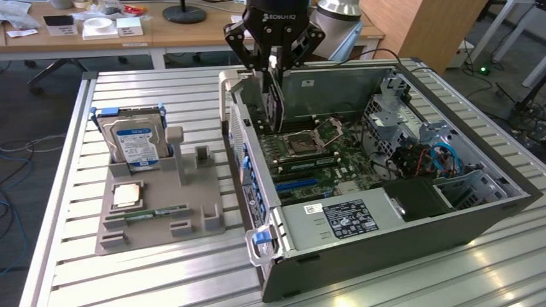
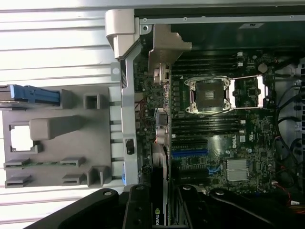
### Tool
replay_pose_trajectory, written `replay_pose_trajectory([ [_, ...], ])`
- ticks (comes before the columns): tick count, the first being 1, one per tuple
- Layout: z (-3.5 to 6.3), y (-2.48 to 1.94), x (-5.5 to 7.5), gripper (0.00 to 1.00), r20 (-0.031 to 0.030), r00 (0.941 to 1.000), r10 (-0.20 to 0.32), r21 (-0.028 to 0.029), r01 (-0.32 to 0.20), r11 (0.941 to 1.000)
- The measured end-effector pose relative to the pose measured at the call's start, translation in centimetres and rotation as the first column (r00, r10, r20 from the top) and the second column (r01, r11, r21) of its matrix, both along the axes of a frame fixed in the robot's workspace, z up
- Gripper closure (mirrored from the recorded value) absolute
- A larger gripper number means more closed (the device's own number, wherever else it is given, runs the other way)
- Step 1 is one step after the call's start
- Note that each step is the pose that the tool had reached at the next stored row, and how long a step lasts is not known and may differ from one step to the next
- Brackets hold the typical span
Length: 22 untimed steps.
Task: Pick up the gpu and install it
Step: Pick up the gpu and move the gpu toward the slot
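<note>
Fingers (image 2: pixel 138 210) clamped on the gpu (image 1: pixel 275 99), held edge-on over the open computer case (image 1: pixel 444 224), by its wall on the exterior view's left. Risk: card possibly misaligned with the blue slot (image 2: pixel 190 153). A skewed descent could jam its bracket (image 2: pixel 167 47) or scrape the motherboard (image 1: pixel 341 157).

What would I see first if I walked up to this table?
First you'd spot the big black gripper over the open computer case, shut on the thin dark gpu, which it holds on edge. Inside the case lies the green motherboard. On the exterior view's left, a silver hard drive with a blue label stands upright in a grey holder.
</note>
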<state>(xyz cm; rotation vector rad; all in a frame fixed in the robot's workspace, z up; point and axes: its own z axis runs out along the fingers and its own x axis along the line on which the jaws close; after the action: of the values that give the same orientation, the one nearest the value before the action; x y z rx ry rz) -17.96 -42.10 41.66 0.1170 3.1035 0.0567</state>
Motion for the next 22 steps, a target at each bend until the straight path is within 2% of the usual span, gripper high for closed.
replay_pose_trajectory([
  [22,0.00,0.36,2.3,0.74,0.0000,1.0000,0.002,0.0000,-0.002,1.0000],
])
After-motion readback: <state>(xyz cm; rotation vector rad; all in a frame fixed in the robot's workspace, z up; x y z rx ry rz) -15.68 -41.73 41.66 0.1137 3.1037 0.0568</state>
